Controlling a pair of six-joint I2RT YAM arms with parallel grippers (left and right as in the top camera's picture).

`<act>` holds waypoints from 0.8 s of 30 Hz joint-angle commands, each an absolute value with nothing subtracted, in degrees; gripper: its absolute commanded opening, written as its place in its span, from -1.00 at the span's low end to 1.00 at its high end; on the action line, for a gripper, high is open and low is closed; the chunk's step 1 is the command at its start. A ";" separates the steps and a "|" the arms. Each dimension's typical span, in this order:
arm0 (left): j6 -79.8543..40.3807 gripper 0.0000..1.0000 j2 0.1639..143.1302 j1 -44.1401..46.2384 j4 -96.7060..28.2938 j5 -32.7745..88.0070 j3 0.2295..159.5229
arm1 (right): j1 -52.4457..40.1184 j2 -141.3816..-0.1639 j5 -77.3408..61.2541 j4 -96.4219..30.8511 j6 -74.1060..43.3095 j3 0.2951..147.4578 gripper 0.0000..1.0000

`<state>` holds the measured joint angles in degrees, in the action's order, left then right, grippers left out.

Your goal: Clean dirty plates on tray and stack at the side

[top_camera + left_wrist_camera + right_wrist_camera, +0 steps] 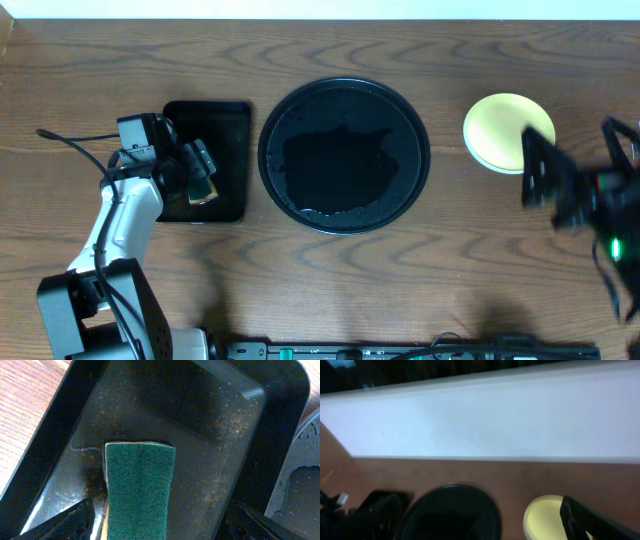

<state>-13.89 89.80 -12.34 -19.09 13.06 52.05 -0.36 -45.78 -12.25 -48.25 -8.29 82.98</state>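
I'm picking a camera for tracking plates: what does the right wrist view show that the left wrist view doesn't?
Only the right wrist: the pale yellow plate and the white wall behind the table. Only the left wrist: the green sponge, close up. Both: the rectangular tray, the round black tray and the wooden tabletop.

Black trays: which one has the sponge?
The small rectangular tray, left of the round tray: the green sponge lies in it. The round one has none.

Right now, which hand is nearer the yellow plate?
Right. The right hand is moving high above the table, on the yellow plate's side; the left hand is far off, over the rectangular tray beyond the round tray.
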 commanded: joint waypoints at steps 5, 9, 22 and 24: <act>-13.78 0.69 89.91 -12.43 -19.22 12.36 51.53 | -0.82 -25.63 -10.96 -28.75 3.33 53.49 0.99; -13.76 0.69 89.91 -12.43 -19.20 12.36 51.53 | -0.78 -14.74 -10.96 -14.15 6.15 37.80 0.98; -13.78 0.70 89.91 -12.43 -19.20 12.36 51.53 | -0.80 -0.23 -9.19 9.56 7.99 6.87 0.99; -13.76 0.70 89.91 -12.43 -19.20 12.36 51.53 | -0.78 -0.27 -8.12 9.65 8.01 4.34 0.99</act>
<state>-13.89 89.80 -12.32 -19.09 12.91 52.05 -0.36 -0.99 -10.37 9.26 7.07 6.87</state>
